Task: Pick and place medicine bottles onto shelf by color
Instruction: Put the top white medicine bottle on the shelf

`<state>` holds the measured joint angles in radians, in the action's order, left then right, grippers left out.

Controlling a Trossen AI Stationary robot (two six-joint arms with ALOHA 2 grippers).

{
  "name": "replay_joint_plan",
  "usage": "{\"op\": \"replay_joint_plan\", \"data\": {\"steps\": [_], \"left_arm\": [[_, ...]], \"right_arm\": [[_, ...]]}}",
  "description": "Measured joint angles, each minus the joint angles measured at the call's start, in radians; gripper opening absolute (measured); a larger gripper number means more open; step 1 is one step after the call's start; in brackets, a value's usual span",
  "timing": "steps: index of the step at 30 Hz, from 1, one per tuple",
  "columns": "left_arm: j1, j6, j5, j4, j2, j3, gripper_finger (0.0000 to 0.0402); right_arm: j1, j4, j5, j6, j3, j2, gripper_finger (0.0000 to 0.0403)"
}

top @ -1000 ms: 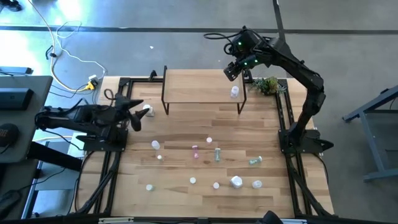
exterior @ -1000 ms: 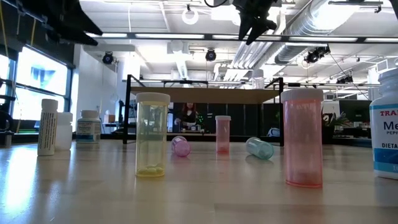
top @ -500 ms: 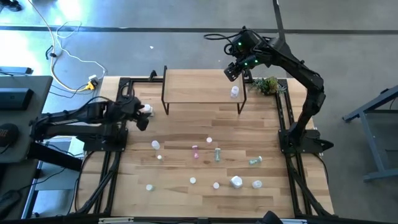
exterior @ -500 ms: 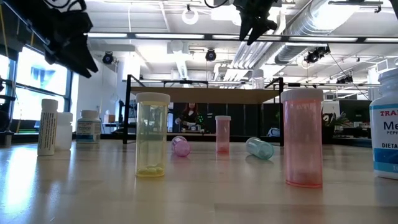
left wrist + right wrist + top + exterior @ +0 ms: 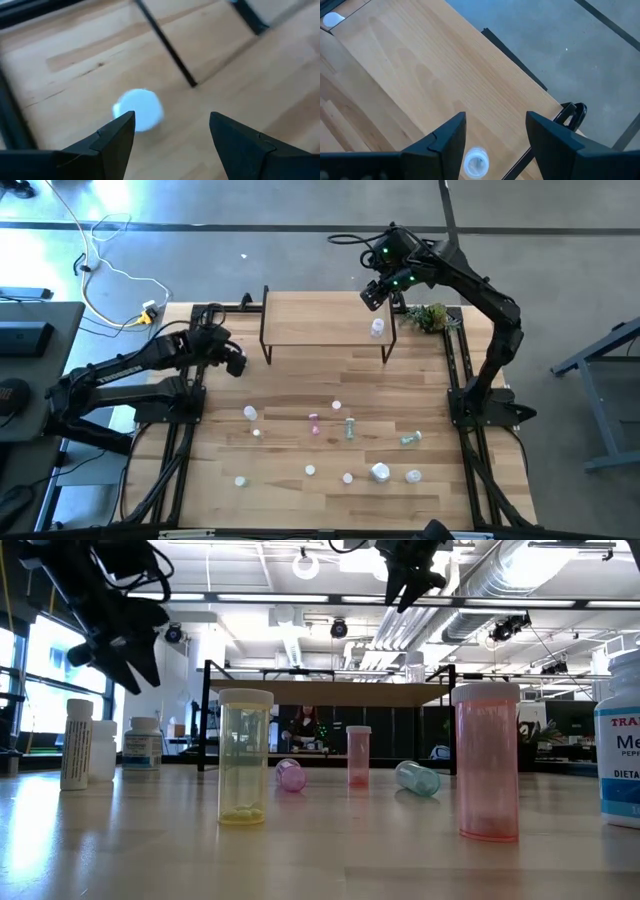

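high view: left gripper [image 5: 231,360] swung in over a white bottle [image 5: 138,109], jaws spread, grab likely next; right gripper [image 5: 372,293] hovers spread over shelf [image 5: 320,315].

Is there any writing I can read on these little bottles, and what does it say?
"TRA", "Me", "PEPP", "DIETA": cut off by the picture's edge, on the white bottle at the low view's right edge.
Label on the small white jar at the left: print too small to read.
Label on the tall white bottle beside it: too small to read.
No other writing is legible.
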<state>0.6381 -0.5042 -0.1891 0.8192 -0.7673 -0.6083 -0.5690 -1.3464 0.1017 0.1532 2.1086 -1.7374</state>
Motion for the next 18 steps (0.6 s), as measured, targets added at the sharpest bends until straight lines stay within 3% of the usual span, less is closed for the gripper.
{"op": "replay_joint_plan", "data": {"steps": [7, 18], "left_arm": [[0.068, -0.010, 0.002, -0.004, -0.077, 0.000, 0.0248], [0.072, -0.010, -0.017, -0.037, -0.179, 0.000, 0.0248]], "right_arm": [[0.000, 0.000, 0.000, 0.015, 0.000, 0.000, 0.0197], [0.000, 0.000, 0.000, 0.029, 0.000, 0.000, 0.0197]]}}
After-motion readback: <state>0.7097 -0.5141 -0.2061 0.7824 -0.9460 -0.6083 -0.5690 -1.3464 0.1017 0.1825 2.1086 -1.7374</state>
